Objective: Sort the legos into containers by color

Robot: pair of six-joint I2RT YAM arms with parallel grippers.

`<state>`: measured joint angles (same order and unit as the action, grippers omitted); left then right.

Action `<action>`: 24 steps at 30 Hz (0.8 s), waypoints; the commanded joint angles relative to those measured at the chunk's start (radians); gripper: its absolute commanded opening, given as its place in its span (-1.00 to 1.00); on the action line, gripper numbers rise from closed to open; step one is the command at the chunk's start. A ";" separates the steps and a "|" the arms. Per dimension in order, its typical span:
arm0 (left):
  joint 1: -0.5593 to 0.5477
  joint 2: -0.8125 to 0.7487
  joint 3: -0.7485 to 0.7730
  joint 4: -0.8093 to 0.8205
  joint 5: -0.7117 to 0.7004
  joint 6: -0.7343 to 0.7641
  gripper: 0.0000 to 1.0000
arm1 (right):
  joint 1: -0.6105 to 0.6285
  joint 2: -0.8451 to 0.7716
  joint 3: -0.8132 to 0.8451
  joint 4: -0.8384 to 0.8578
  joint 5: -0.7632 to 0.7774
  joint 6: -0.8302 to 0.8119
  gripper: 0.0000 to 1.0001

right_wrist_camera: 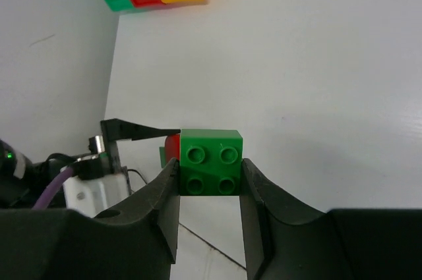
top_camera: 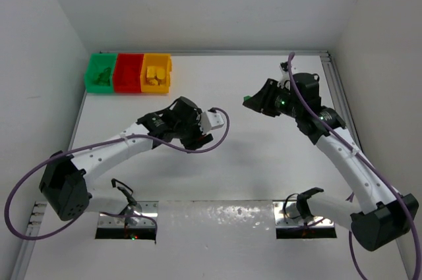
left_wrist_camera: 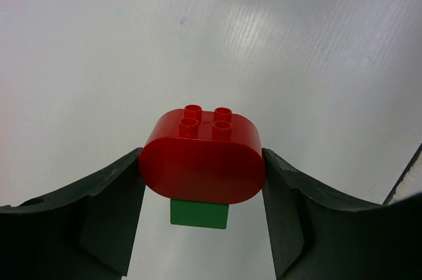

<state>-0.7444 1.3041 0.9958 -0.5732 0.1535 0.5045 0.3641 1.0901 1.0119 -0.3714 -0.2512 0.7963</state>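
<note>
Legos not yet binned were up in the two grippers above the white tabletop (top_camera: 264,181), none lying loose on it that could be seen. The containers, three small open-top plastic bins joined in a row, sat in the far-left corner of the tabletop: the green bin (top_camera: 99,89) closest to the left edge, the red bin (top_camera: 127,87) in the middle, the yellow-orange bin (top_camera: 155,89) nearest the centre. Green pieces (top_camera: 102,77) lay in the first and yellow pieces (top_camera: 155,74) in the last; what the red one held could not be told. The left gripper (left_wrist_camera: 203,169) hung a little left of the tabletop's centre. Its fingers pinched a red oval brick (left_wrist_camera: 198,155) with four studs by its two rounded ends, so the brick's long axis ran straight from finger to finger. A small green block (left_wrist_camera: 199,214) sat against the underside, apparently clipped on and hanging clear of the fingers. The right gripper (right_wrist_camera: 210,171), nearer the right edge, faced it across a short gap. Its fingers were pressed on opposite sides of a green square brick (right_wrist_camera: 211,161) with four studs. The bins lay beyond and to the left of both grippers, and the left arm was clearly the nearer. The green square brick looked to have the longest trip, to the far end of the row. The red oval brick probably needed its small green block pulled off before either could be dropped by colour.
</note>
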 commanded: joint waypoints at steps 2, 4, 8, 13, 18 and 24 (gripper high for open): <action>0.004 0.089 -0.052 0.015 -0.057 -0.079 -1.00 | 0.006 0.010 -0.002 -0.015 -0.016 -0.019 -1.00; 0.004 0.144 -0.074 0.039 -0.055 -0.110 -1.00 | 0.007 0.004 -0.007 -0.018 -0.011 -0.019 -1.00; 0.004 0.191 -0.112 0.163 -0.090 -0.138 -1.00 | 0.006 0.005 -0.003 -0.031 -0.011 -0.025 -1.00; 0.004 0.303 -0.071 0.202 -0.108 -0.161 -1.00 | 0.009 0.004 0.007 -0.052 -0.011 -0.035 -1.00; 0.004 0.349 -0.069 0.228 -0.104 -0.172 -1.00 | 0.007 -0.004 -0.001 -0.063 -0.005 -0.039 -1.00; 0.004 0.371 -0.068 0.231 -0.111 -0.170 -0.41 | 0.007 -0.006 -0.018 -0.044 -0.010 -0.028 -1.00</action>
<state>-0.7444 1.6577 0.9020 -0.3779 0.0536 0.3424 0.3645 1.1000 0.9997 -0.4397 -0.2546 0.7773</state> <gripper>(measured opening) 0.620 0.351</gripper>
